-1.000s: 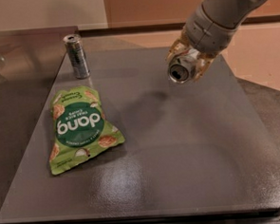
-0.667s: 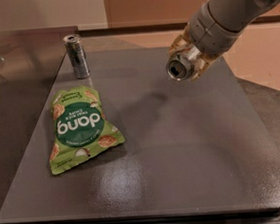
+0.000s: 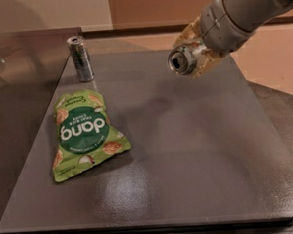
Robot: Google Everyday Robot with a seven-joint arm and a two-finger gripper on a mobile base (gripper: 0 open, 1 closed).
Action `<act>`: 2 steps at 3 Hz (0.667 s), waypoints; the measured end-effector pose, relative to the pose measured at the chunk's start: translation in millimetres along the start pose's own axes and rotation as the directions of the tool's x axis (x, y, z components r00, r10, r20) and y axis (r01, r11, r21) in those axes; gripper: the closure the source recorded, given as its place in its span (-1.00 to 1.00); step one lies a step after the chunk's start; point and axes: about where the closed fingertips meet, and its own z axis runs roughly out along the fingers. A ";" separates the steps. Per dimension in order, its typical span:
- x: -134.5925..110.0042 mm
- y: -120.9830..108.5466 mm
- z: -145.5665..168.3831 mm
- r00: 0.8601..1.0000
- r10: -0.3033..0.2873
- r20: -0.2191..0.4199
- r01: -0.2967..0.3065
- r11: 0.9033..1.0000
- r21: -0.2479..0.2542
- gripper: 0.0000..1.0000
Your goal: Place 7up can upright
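7up can point(image 3: 182, 61) is clamped in the tool point(image 3: 192, 55), lid facing the camera, axis horizontal, held above the bench point(image 3: 200, 185). Over the last second it has drifted slightly up and left, with no rotation. Judgement: uprighting has not begun. The snack bag point(image 3: 83, 135) lies well left of the tool.

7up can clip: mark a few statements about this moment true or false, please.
1. The gripper, above the table's far right part, has its jaws closed on the 7up can. True.
2. The 7up can is upright. False: it is held sideways in the air, one end toward the camera.
3. The dark grey can lies tipped over. False: it stands upright at far left.
4. The green chip bag lies flat on the table. True.
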 end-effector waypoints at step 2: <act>0.3 -14.2 -3.7 0.992 0.123 0.040 -0.125 0.991 0.046 1.00</act>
